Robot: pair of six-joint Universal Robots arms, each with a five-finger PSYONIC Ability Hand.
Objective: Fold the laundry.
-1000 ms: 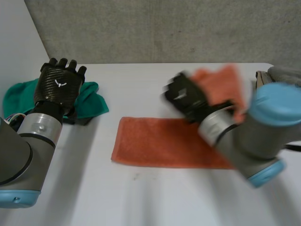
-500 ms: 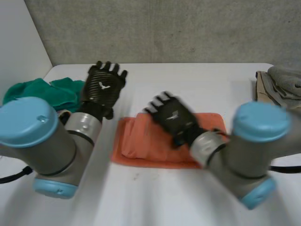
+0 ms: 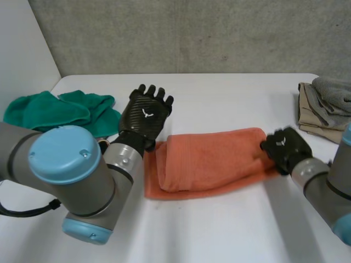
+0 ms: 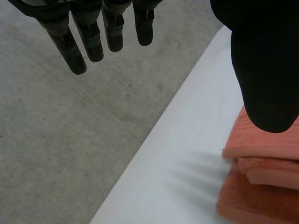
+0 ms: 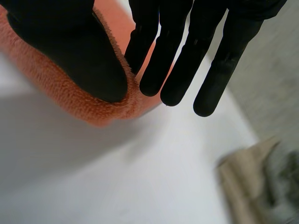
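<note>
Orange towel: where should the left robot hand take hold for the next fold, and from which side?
Probably the stacked left end of the orange towel, coming in from its outer left side: the folded layers there stand thick above the table, just beside the open left robot hand. The right robot hand pinches the opposite end.

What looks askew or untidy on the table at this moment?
The orange towel is folded unevenly: it lies slanted on the table, and its lower layer sticks out past the upper one along the near edge. The green cloth beyond the left arm is an unfolded, crumpled heap.
</note>
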